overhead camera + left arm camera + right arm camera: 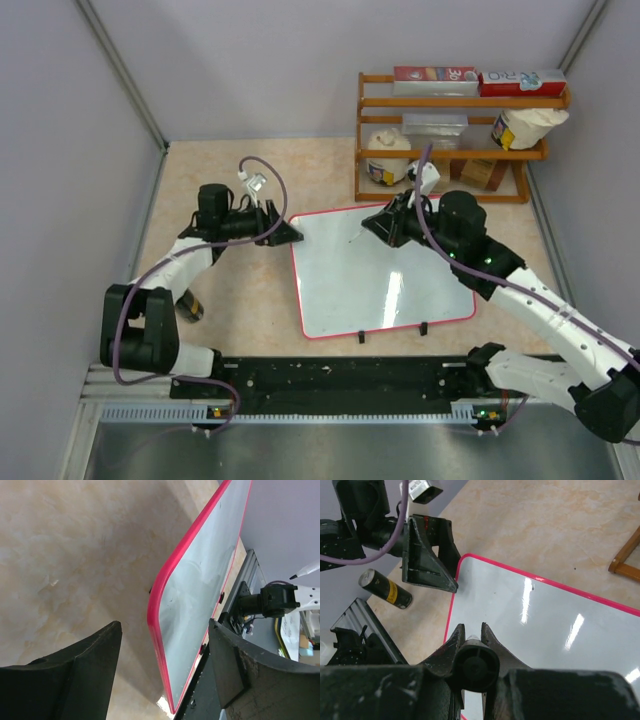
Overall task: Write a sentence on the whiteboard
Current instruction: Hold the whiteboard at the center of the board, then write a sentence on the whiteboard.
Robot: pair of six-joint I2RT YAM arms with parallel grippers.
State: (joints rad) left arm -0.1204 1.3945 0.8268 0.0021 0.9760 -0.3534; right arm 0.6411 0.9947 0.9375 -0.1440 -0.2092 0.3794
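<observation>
while the whiteboard (385, 275) stands at a slant on the table (230, 170) between the two arms, the right gripper (472, 627) pinches a black marker (477, 666) above the board's far half. the left gripper (292, 234) sits at the board's far left corner, jaws spread wide with the red frame between them (whether they touch it cannot be told). a wooden rack (460, 150) stands behind, a black cylinder (385, 589) near the left arm.
</observation>
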